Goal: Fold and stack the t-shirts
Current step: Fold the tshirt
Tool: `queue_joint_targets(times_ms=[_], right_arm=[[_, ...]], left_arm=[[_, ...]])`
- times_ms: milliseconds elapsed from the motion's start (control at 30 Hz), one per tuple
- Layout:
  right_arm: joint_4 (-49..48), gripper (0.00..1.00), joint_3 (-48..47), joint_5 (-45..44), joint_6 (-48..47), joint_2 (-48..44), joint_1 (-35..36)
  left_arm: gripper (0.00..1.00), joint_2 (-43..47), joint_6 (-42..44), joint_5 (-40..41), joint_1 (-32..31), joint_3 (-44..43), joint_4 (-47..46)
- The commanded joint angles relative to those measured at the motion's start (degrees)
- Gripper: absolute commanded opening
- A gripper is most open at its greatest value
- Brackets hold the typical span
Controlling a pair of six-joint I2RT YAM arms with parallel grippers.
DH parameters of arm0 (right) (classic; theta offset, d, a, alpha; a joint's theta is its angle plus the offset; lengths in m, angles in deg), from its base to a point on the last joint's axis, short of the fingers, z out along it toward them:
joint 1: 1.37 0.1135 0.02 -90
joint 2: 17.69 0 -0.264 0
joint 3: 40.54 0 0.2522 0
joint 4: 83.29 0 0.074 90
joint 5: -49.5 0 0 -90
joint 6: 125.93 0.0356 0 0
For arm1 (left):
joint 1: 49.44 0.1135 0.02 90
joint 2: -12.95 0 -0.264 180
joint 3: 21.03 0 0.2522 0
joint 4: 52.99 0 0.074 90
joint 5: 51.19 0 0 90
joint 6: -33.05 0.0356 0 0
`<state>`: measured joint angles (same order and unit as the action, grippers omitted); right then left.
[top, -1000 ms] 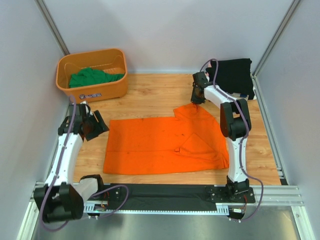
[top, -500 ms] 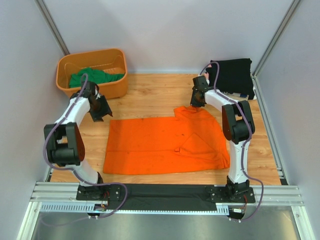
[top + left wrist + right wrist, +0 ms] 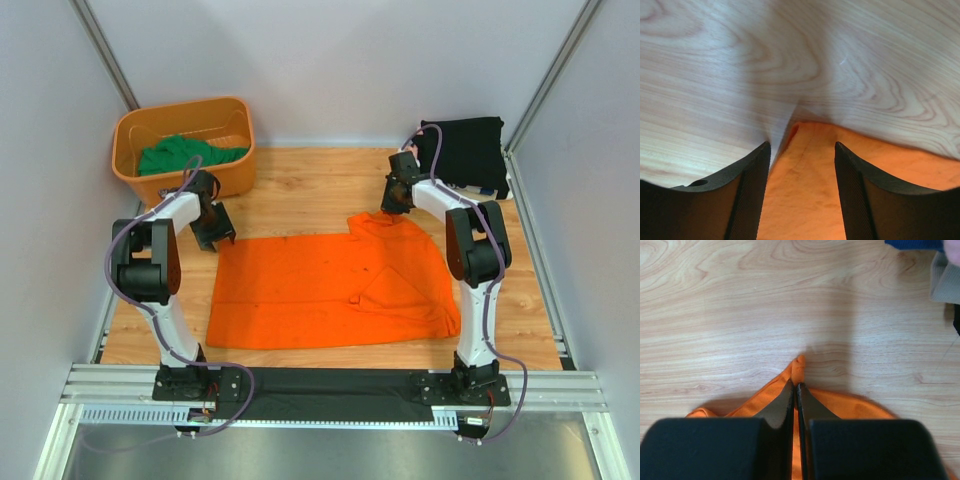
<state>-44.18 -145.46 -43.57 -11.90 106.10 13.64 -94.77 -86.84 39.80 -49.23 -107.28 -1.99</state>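
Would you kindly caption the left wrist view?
Open left end effector framing a corner of the orange t-shirt on the wooden table.

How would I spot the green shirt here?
At the wooden table's far left corner stands an orange plastic basket. The green t-shirt lies crumpled inside it. Unlike it, the orange t-shirt lies spread mid-table and the black t-shirt sits far right.

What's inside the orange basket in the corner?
A crumpled green t-shirt lies inside the orange basket, covering much of its bottom. Anything under the shirt is hidden, so I can't tell if more clothes are down there.
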Motion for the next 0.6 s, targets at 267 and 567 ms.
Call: queue_joint_targets(times_ms=[267,567], right_arm=[[-1.6,0.00,3.0,1.1,0.3,-0.7,-0.7],[-3.6,0.00,12.4,2.3,0.4,-13.1,-0.4]], left_arm=[[0.34,-1.7,-0.8,-0.2,0.0,-2.0,-3.0],[0.00,2.9,-1.5,-0.6,-2.2,-1.1,-3.1]])
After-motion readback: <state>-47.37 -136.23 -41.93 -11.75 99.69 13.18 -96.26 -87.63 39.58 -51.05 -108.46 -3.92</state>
